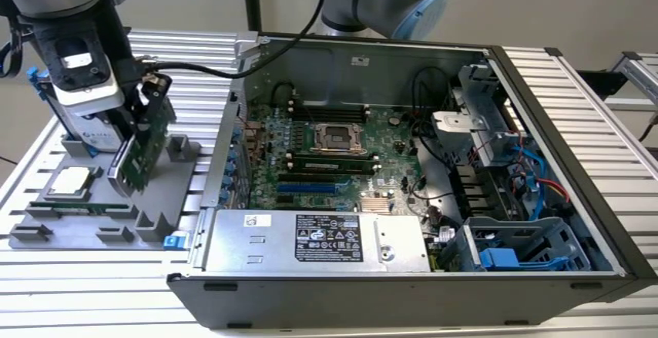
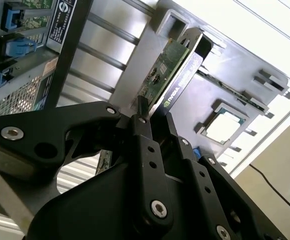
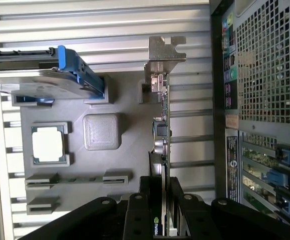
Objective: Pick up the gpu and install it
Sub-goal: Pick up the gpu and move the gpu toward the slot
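A: Where was the gpu (image 1: pixel 137 153)?

B: One card, upright on edge at the side of the gray holder (image 1: pixel 95 229) nearest the one open computer case (image 1: pixel 308 296). The claw (image 3: pixel 160 187) pinched its upper edge, one finger on each face.

A: What else did the holder carry?

B: One processor chip (image 3: pixel 47 143), one memory stick and one hard drive (image 3: pixel 30 82) with blue rails. Everything stood on the ribbed surface (image 1: pixel 82 296).
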Available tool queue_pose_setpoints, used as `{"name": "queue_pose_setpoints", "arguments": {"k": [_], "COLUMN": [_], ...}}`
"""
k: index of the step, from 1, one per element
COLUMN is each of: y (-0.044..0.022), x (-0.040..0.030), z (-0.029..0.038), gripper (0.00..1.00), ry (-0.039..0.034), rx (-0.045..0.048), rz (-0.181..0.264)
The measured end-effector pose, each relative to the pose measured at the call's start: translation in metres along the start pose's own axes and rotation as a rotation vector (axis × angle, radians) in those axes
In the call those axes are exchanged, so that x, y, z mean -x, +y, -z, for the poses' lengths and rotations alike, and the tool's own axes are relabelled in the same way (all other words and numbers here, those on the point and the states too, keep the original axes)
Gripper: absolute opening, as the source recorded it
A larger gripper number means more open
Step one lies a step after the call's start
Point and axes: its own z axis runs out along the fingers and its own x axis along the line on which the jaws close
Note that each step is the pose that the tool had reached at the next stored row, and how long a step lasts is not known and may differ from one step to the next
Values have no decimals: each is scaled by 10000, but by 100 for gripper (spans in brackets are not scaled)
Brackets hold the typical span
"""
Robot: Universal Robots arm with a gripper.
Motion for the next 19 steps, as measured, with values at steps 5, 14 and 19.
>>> {"name": "queue_pose_setpoints", "arguments": {"k": [5,14,19], "y": [1,2,3], "x": [1,2,3], "z": [37,108,161], "gripper": [0,0,0], "ry": [1,1,0], "rx": [0,0,0], "rz": [0,0,0]}}
